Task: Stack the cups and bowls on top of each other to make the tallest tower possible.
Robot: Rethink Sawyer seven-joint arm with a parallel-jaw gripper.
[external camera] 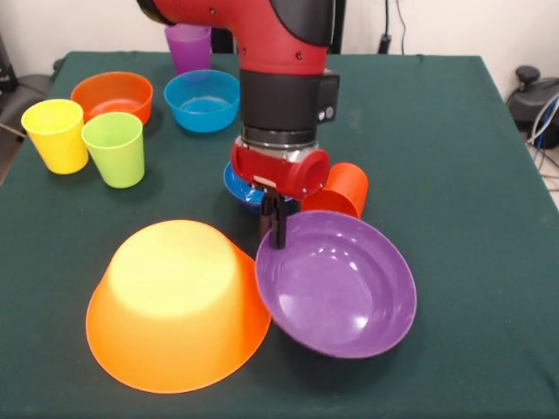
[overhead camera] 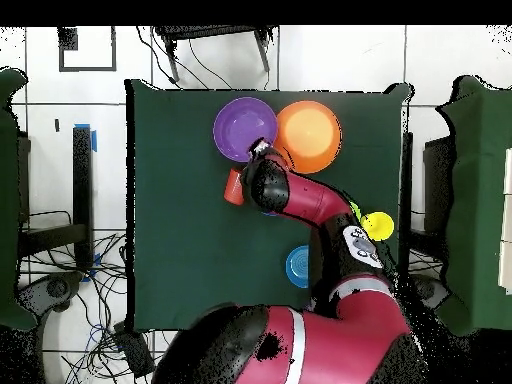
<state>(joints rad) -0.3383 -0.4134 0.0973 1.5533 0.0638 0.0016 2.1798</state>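
My gripper (external camera: 274,225) is shut on the far rim of the wide purple bowl (external camera: 336,284), which tilts with its left edge against the very large yellow-orange bowl (external camera: 175,301). That big bowl lies upside down on the table. The orange-red cup (external camera: 341,190) lies on its side just behind the purple bowl. A dark blue bowl (external camera: 238,185) sits behind the gripper, mostly hidden by it. From overhead, the gripper (overhead camera: 262,150) is between the purple bowl (overhead camera: 238,128) and the yellow-orange bowl (overhead camera: 310,135), with the orange-red cup (overhead camera: 233,186) beside the arm.
At the far left stand a yellow cup (external camera: 55,135), a lime green cup (external camera: 115,148), a small orange bowl (external camera: 112,96), a light blue bowl (external camera: 203,100) and a purple cup (external camera: 188,45). The green table's right side (external camera: 472,175) holds nothing.
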